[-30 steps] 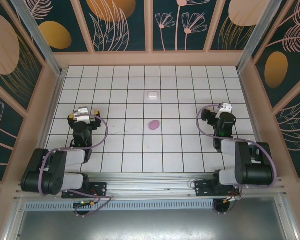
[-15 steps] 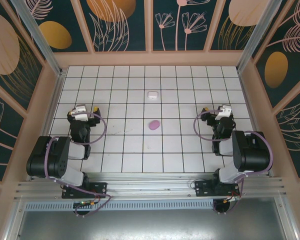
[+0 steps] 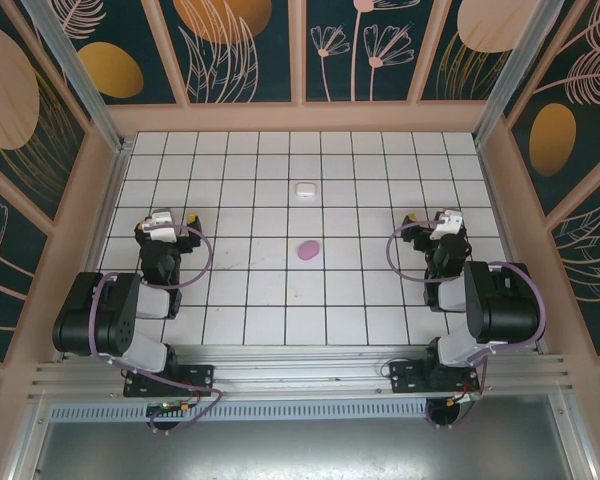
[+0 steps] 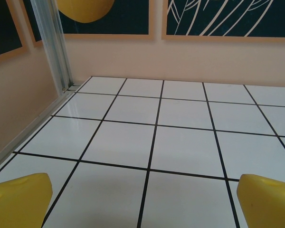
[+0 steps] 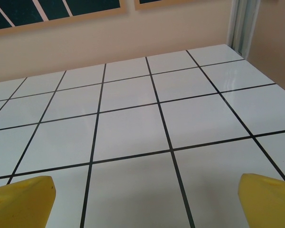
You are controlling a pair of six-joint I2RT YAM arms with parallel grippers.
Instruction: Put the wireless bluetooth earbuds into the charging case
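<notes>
Up on the top camera, we have a white tiled table [image 3: 360,290] with black grout lines, boxed in by dark panels painted with orange leaves and flowers [image 3: 235,45]. The small glossy white pebble-shaped charging case [image 3: 302,187] sits on the tiles in the far middle of the table. A flat purple oval piece [image 3: 308,249] lies on our side of it, almost straight in line with the case but apart from it.

The left gripper [image 3: 165,222] hangs over the left side of the table and the right gripper [image 3: 440,220] over the right side. Both point toward the far wall. Both are well apart from the case and from the purple piece, which lie between them.

Over to the left wrist camera: we see the left gripper [image 4: 142,202] with its jaws spread wide. Its yellow fingers [image 4: 19,199] sit one in each lower corner, with bare tile between them. The tiles run ahead to a peach-coloured wall [image 4: 204,59], with an aluminium post [image 4: 52,42] standing in the left corner.

Now the right wrist camera: the right gripper [image 5: 142,202] is spread just as wide. Its yellow fingers [image 5: 268,199] are out at the lower corners, gripping nothing, with bare tile between them. A second aluminium post [image 5: 244,23] stands at the far right corner.
</notes>
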